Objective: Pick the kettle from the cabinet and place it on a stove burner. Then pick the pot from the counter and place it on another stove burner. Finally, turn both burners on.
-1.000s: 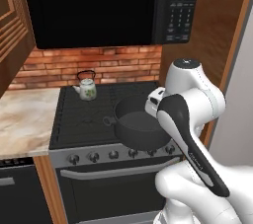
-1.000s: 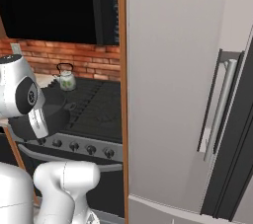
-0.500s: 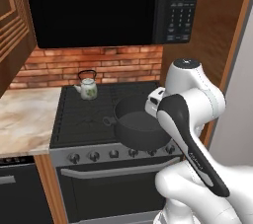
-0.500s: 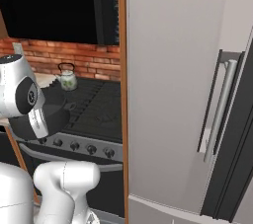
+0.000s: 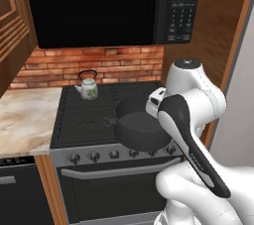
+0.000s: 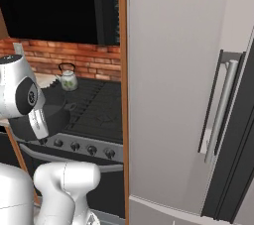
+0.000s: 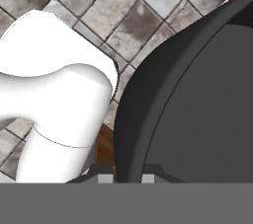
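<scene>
The black cooktop (image 5: 87, 115) spans the middle of the left base view, under the microwave (image 5: 104, 6) that fills the upper part of the frame, with the beige counter (image 5: 22, 125) at the left edge. Just right of centre in that view the pot (image 5: 136, 130) hangs over the front right part of the cooktop, its base seemingly a little above the grate, probably because it is being carried in to a burner (image 5: 82, 117) other than the kettle's. The hand view explains the hold: the gripper (image 7: 127, 174), at the bottom centre of that frame, has its two tips pressed together on the pot's thin rim, one tip outside the wall and one inside, so the pot is pinched by its edge and not by a loop handle. The inside of the pot appears dark and bare, with nothing in it. The kettle (image 5: 89, 87) stands upright at the upper left of the cooktop, on a back burner close to the brick wall, well apart from the pot; its lid is on, so its contents cannot be told. In the right base view it (image 6: 67, 80) sits left of centre.
</scene>
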